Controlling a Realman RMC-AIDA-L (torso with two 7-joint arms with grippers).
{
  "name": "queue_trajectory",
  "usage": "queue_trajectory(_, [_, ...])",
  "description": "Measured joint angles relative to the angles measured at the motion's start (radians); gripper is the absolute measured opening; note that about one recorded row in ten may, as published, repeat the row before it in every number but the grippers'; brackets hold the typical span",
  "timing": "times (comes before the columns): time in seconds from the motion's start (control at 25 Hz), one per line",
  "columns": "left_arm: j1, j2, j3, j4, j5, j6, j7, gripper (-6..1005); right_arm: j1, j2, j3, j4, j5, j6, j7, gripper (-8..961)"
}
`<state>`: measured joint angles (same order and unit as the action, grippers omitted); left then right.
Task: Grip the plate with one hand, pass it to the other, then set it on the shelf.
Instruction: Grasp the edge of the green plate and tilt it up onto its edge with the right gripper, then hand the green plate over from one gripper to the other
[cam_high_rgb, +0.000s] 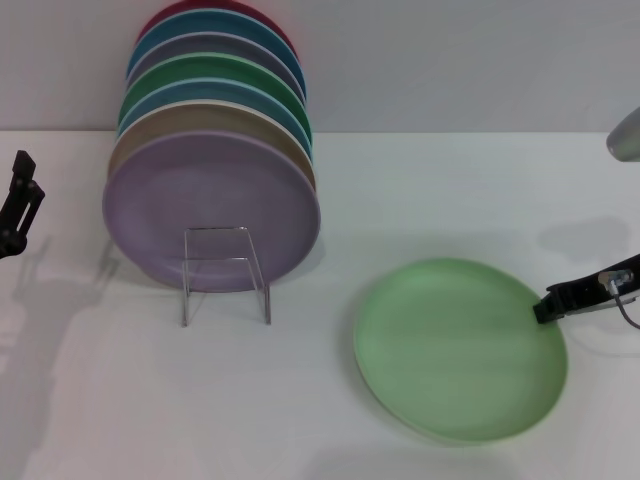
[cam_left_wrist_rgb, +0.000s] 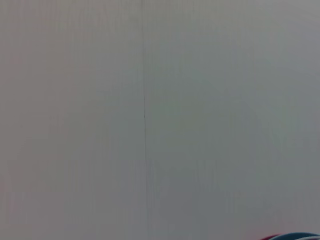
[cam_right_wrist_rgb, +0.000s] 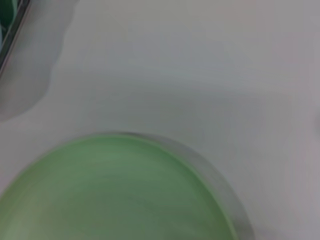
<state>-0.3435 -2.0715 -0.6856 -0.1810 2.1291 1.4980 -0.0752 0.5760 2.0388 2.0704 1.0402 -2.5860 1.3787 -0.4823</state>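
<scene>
The pale mint-green plate (cam_high_rgb: 460, 348) lay flat on the white table (cam_high_rgb: 420, 190), in the front right part of it, well apart from the row of other plates. The right hand (cam_high_rgb: 548, 306) came in from the right edge of the head view, and its dark tip was at the right rim of the plate, touching it; I could not tell if this hand was clenched on the rim or released, because the fingers were not shown clearly. In the right wrist view the same plate (cam_right_wrist_rgb: 115, 195) filled the lower part of the picture, with bare table around it. The left hand (cam_high_rgb: 18, 205) was at the far left edge of the table, away from all plates, and it was open. The metal wire shelf (cam_high_rgb: 225, 272) stood in the left middle of the table, with its bent wire front stop toward the camera. On it stood a row of upright plates leaning back: the lavender plate (cam_high_rgb: 212, 210) was in front, behind it a tan plate (cam_high_rgb: 215, 118), and then blue, green and red ones toward the grey wall (cam_high_rgb: 460, 60). The left wrist view showed a plain grey surface (cam_left_wrist_rgb: 200, 120) with a thin vertical line, and red and blue plate rims in the bottom right corner.
</scene>
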Motion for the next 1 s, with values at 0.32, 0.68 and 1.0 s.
queue_trajectory(0.32, [0.008, 0.001, 0.0, 0.0, 0.0, 0.025, 0.0, 806, -0.071, 0.025, 0.006, 0.192, 0.0, -0.018, 0.004, 17])
queue_trajectory(0.68, [0.012, 0.0, 0.001, 0.0, 0.001, 0.058, -0.006, 806, -0.162, 0.036, -0.002, 0.413, -0.009, -0.133, -0.004, 17])
queue_trajectory(1.0, [0.012, -0.001, 0.003, -0.002, 0.002, 0.061, -0.01, 805, -0.195, 0.04, -0.036, 0.425, -0.023, -0.332, -0.074, 16])
